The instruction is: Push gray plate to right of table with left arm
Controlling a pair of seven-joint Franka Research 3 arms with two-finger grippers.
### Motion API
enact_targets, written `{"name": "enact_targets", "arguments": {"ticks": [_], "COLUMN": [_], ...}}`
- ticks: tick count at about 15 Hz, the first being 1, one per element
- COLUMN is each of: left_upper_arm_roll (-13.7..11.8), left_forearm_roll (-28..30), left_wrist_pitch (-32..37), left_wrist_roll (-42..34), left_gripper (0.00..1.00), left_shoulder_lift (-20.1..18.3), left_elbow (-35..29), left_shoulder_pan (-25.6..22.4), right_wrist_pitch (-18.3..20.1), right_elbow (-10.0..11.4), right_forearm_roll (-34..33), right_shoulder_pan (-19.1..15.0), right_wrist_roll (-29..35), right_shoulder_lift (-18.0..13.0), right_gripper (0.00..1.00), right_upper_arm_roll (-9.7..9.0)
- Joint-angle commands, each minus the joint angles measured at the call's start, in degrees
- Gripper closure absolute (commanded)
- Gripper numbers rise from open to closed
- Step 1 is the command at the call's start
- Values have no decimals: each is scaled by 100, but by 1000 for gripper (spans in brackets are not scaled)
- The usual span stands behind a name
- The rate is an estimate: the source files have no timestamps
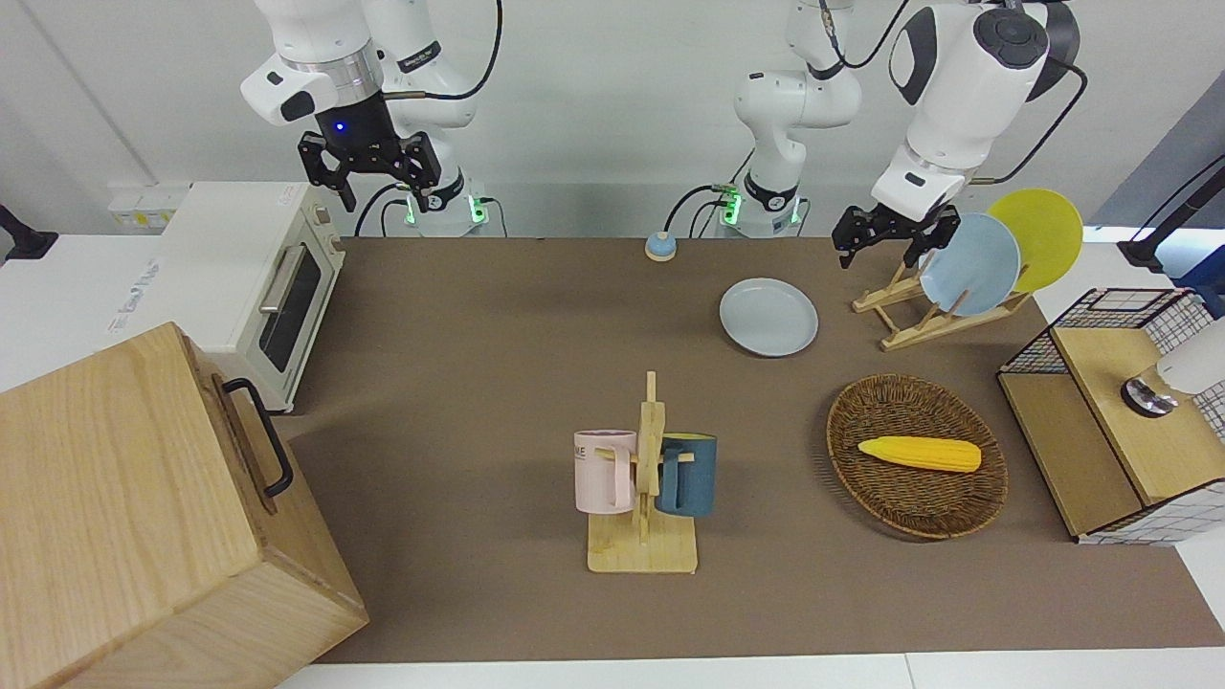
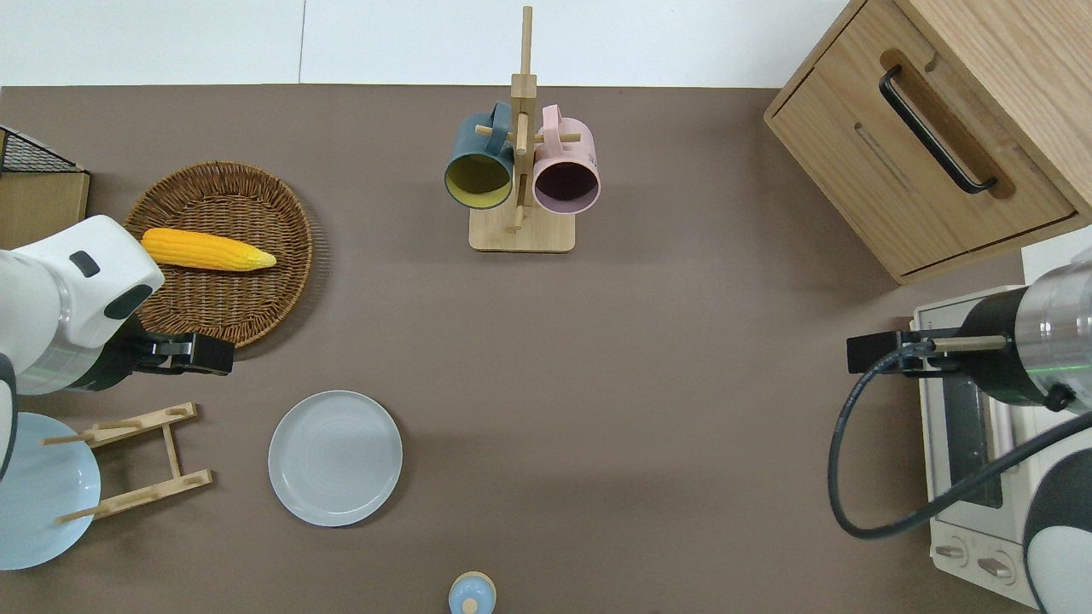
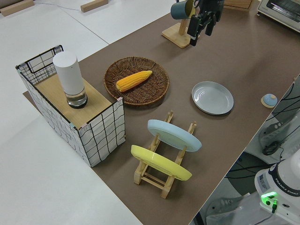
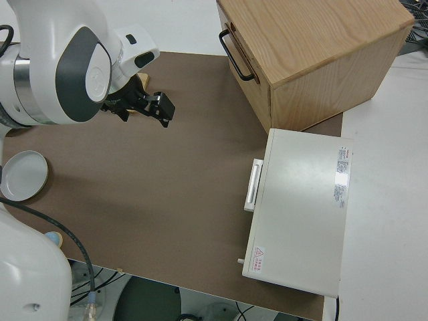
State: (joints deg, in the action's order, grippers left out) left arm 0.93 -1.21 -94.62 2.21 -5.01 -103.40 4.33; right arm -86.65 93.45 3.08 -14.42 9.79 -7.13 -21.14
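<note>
The gray plate (image 1: 768, 317) lies flat on the brown table (image 1: 478, 383), toward the left arm's end and close to the robots. It also shows in the overhead view (image 2: 335, 457), the left side view (image 3: 212, 97) and the right side view (image 4: 23, 175). My left gripper (image 1: 895, 230) is open and empty in the air. In the overhead view the left gripper (image 2: 205, 354) is over the table at the basket's rim nearest the robots, apart from the plate. My right gripper (image 1: 368, 182) is parked, open and empty.
A wicker basket (image 2: 256, 281) holds a corn cob (image 2: 207, 250). A wooden dish rack (image 2: 98, 436) holds a light-blue plate (image 1: 971, 263) and a yellow plate (image 1: 1038, 234). A mug tree (image 2: 520, 170), a small blue knob (image 2: 472, 593), a toaster oven (image 1: 258, 287), a wooden cabinet (image 1: 144, 517) and a wire crate (image 1: 1120, 411) stand around.
</note>
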Motion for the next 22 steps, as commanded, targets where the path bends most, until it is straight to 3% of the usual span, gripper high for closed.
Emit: {"name": "enact_targets", "arguments": {"ticks": [1, 8, 22], "left_upper_arm_roll": [-207, -111, -251], "left_forearm_roll": [-46, -107, -37], "left_wrist_pitch": [198, 181, 163], "left_wrist_roll": [34, 8, 16], "left_gripper": [9, 9, 9], "left_shoulder_lift": [45, 18, 18], "left_elbow": [180, 172, -39], "left_shoulder_pan": [156, 165, 191], "right_wrist_pitch": [-1, 7, -1], "right_elbow": [156, 156, 156], "right_forearm_roll": [123, 123, 123], "right_shoulder_pan": [-140, -140, -140], "right_wrist_roll": [67, 59, 59], "right_shoulder_lift": [-157, -157, -157], "right_gripper": [5, 5, 5], "right_upper_arm_roll": [-83, -83, -83]}}
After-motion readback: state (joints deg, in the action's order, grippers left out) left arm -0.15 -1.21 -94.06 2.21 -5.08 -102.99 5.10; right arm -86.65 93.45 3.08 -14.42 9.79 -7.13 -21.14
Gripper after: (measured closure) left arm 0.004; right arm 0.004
